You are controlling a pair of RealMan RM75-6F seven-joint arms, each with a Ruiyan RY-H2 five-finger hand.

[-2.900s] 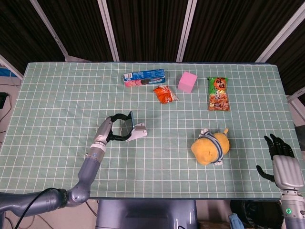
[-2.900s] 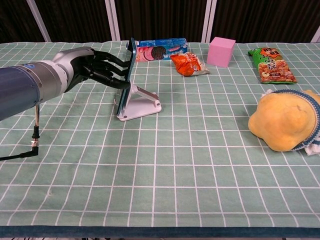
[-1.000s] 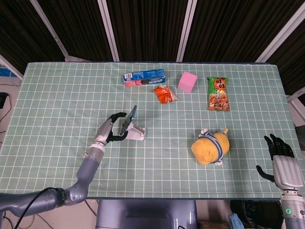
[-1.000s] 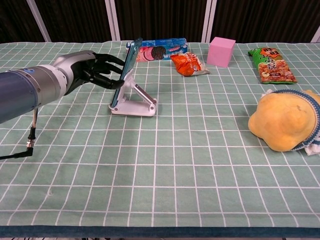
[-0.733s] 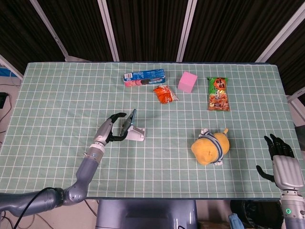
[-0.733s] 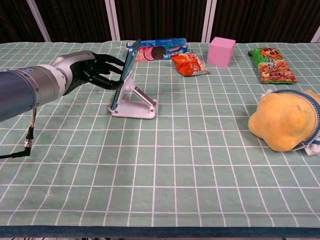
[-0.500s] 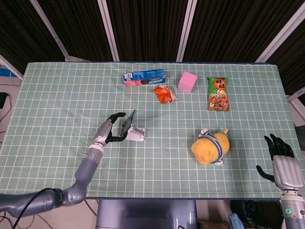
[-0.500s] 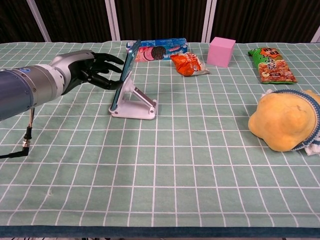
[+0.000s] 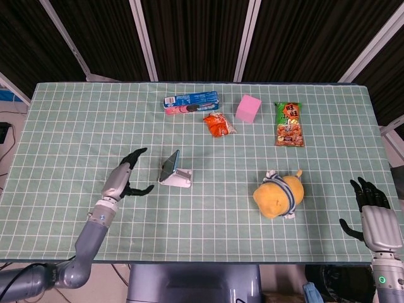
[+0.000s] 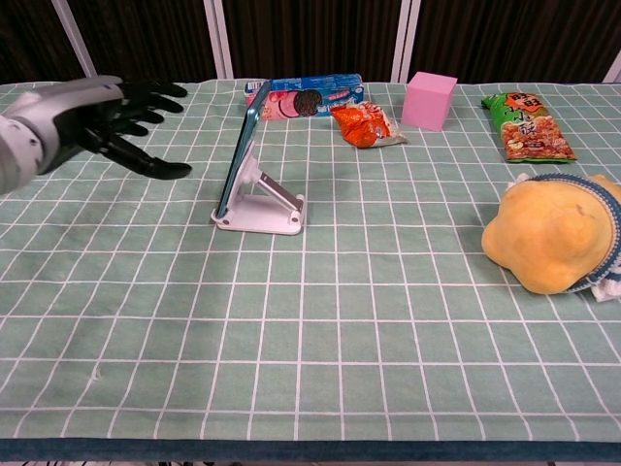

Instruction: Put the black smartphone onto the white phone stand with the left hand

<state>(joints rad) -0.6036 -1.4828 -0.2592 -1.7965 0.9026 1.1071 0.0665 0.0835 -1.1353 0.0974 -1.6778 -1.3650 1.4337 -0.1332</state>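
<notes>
The black smartphone leans upright on the white phone stand near the table's middle left. My left hand hovers to the left of the stand, apart from the phone, fingers spread and holding nothing. At the table's near right corner my right hand hovers, fingers apart and empty; the chest view does not show it.
A yellow plush toy lies right of centre. Along the far side are a blue cookie pack, an orange snack bag, a pink cube and a green snack bag.
My left hand has let go of the phone and drawn back to the left, fingers spreading. The phone stays leaning on the stand. The right hand has not moved.
</notes>
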